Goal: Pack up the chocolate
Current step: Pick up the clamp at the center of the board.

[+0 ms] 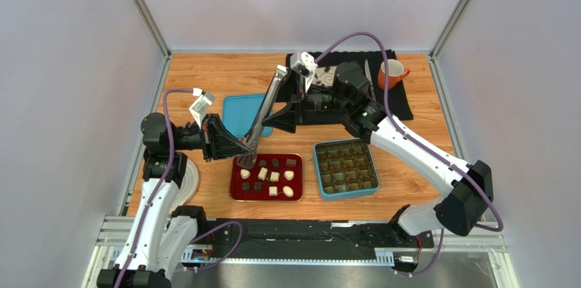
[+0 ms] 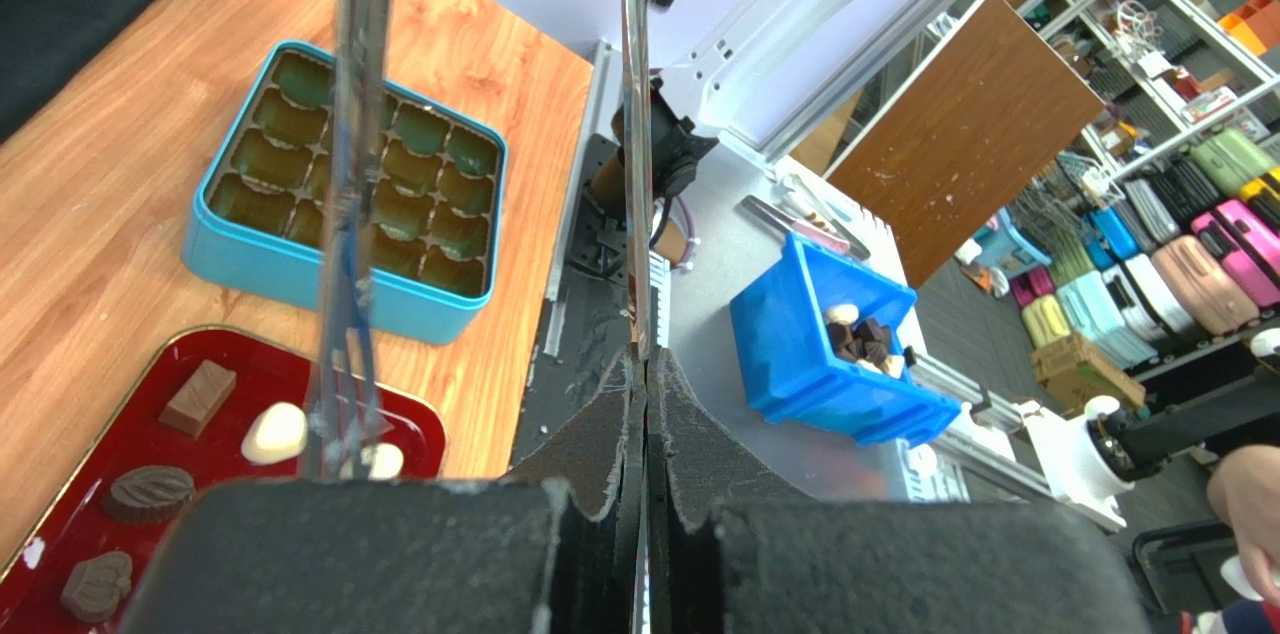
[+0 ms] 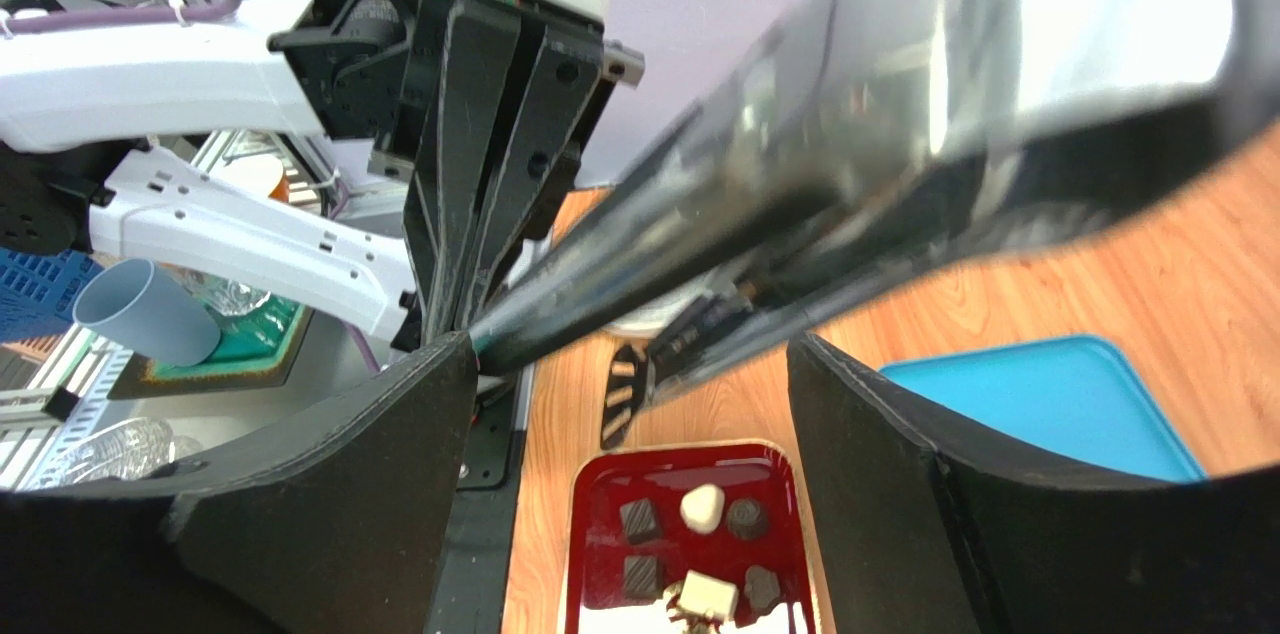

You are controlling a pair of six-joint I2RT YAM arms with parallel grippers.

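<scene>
Wooden bench [image 1: 204,77]. Chocolate [image 1: 275,176] on red tray [image 1: 235,191], near edge. My left claw [image 2: 646,391] is clenched on the tongs [image 1: 266,107]. My right claw [image 3: 631,364] straddles them, spread wide; grip undeterminable.

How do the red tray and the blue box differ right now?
The red tray is shallow and undivided; the blue box has a grid of compartments. The tray holds the chocolates; the box's compartments are empty. Both sit flat on the wooden table.
</scene>
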